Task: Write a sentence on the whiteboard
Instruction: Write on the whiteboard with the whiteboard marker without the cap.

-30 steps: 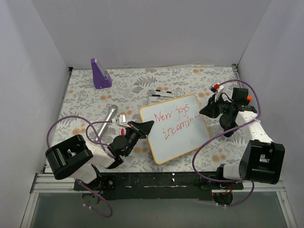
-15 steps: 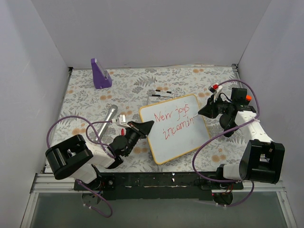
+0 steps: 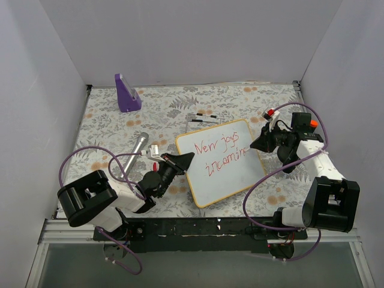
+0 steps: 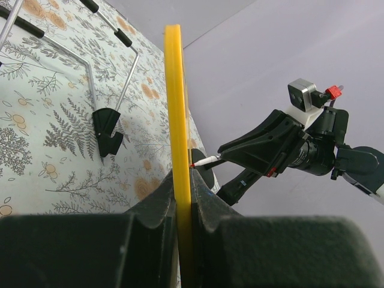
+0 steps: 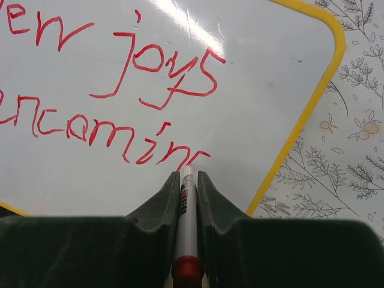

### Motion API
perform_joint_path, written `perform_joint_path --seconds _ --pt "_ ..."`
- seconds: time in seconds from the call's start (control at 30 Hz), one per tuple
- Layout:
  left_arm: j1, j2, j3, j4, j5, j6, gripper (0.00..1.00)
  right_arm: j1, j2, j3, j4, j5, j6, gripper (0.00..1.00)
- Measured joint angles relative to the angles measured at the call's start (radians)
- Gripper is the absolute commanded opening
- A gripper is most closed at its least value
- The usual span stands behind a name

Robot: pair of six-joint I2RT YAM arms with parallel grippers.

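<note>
The whiteboard (image 3: 227,180), white with a yellow frame, lies tilted on the flowered table. My left gripper (image 3: 191,157) is shut on its left edge; in the left wrist view the yellow frame (image 4: 174,90) runs straight up between the jaws of that gripper (image 4: 183,180). The sentence (image 3: 219,150) is two lines of red handwriting, "New joys" above "incomin" (image 5: 120,90). My right gripper (image 3: 255,143) is shut on a red-capped marker (image 5: 187,204). The marker's tip touches the board at the end of the second line, just ahead of the gripper (image 5: 188,174).
A purple wedge (image 3: 127,93) stands at the back left. A silver cylinder (image 3: 139,144) lies left of the board. A wire stand with black tips (image 3: 201,115) lies just behind the board. White walls close three sides.
The right gripper has shifted slightly with the marker, and a new red stroke has appeared at the end of the second line. The left gripper has not moved.
</note>
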Motion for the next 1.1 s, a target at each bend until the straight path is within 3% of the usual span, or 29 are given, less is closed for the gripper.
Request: perform_joint_path --seconds 1.1 --pt "0.000 0.000 -0.002 0.000 -0.001 0.000 0.00 0.000 0.024 0.037 0.000 0.076 0.053 0.01"
